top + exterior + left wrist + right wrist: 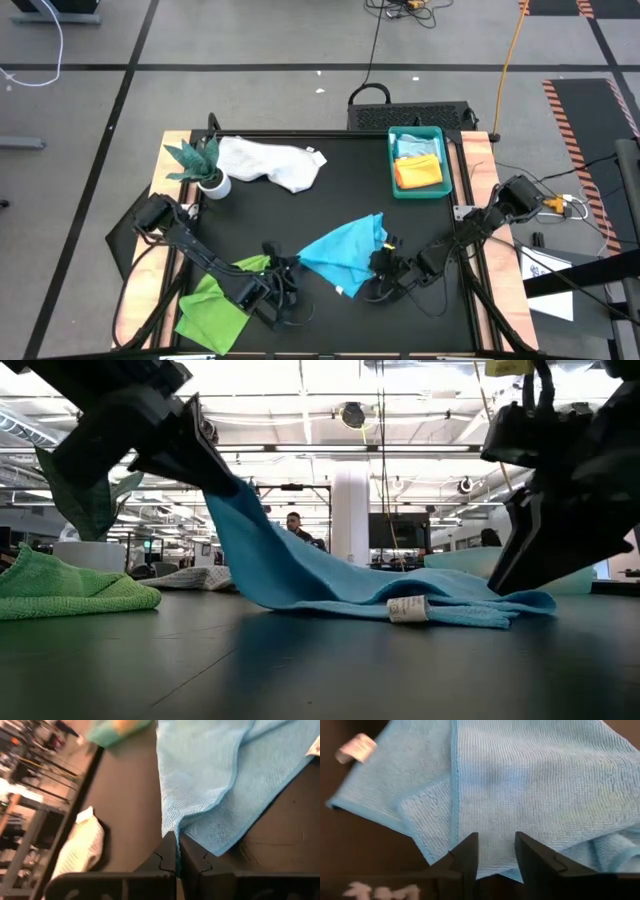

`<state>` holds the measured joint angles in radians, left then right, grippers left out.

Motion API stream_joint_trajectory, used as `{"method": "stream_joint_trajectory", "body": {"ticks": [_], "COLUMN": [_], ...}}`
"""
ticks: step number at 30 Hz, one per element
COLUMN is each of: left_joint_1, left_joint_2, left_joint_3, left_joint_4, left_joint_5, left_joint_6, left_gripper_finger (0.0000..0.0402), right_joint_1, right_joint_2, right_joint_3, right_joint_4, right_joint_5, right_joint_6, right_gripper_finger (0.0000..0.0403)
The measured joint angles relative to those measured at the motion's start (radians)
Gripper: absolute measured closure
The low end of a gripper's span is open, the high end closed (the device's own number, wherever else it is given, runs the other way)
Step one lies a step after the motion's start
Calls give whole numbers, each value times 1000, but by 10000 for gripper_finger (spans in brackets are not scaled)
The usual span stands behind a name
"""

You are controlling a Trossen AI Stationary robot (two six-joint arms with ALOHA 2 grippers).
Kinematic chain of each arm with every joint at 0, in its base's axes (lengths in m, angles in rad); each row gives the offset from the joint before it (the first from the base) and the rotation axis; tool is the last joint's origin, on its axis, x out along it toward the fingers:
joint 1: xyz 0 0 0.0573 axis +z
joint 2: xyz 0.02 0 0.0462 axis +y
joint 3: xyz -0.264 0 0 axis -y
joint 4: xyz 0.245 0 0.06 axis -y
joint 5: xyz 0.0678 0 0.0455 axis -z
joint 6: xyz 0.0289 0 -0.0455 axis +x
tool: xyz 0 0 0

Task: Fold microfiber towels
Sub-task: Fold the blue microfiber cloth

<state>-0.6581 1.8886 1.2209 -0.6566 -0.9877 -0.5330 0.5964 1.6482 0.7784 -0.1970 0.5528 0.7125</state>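
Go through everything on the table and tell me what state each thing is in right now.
turquoise towel: half lifted, one edge pinched
left tool: shut on turquoise towel
right tool: open over the towel
green towel: crumpled
white towel: crumpled
tray: holds pale blue towel and orange towel
plant: upright

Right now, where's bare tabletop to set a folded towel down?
Free: black mat between the white-grey microfiber towel and the teal plastic tray. Crowded: the near edge, where the turquoise-blue microfiber towel, lime green microfiber towel and both arms sit.
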Motion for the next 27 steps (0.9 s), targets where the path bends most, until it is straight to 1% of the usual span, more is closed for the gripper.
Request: {"method": "stream_joint_trajectory", "body": {"ticks": [4,6,8,9,12,13,15,16,17,18,20,22,23,24,25,27], "left_joint_1": [-28,-44,-63,-77,-115,-119,-110,-98,-81,-60,-10,43,64,81,93,112], "left_joint_2": [-35,-62,-86,-96,-134,-153,-210,-242,-277,-313,-380,-426,-441,-451,-454,-454], "left_joint_3": [0,0,0,0,-1,-1,-1,-1,-1,-1,-1,0,1,8,27,94], "left_joint_4": [11,9,13,13,27,51,114,165,231,309,477,649,721,770,790,772], "left_joint_5": [-108,-167,-215,-239,-337,-381,-404,-394,-363,-309,-151,50,130,186,216,228], "left_joint_6": [-8,-33,-57,-69,-62,-41,44,104,172,250,426,591,659,716,754,792], "left_gripper_finger": [392,392,396,398,394,393,395,397,398,397,395,396,398,398,398,397], "right_joint_1": [0,1,8,15,37,44,51,56,62,70,96,121,131,142,152,166], "right_joint_2": [0,-2,-16,-25,-68,-88,-132,-156,-179,-199,-226,-238,-238,-237,-236,-232], "right_joint_3": [0,0,0,0,0,0,0,0,0,1,1,1,1,1,-4,-30], "right_joint_4": [-5,-7,-15,-17,-2,-2,2,2,4,10,13,17,18,17,25,74], "right_joint_5": [4,4,33,63,153,174,186,186,191,205,252,306,328,345,358,363], "right_joint_6": [-94,-119,-122,-123,-125,-136,-157,-161,-161,-162,-164,-165,-164,-165,-164,-164], "right_gripper_finger": [332,363,390,396,390,389,389,390,393,395,400,402,402,401,401,402]}}
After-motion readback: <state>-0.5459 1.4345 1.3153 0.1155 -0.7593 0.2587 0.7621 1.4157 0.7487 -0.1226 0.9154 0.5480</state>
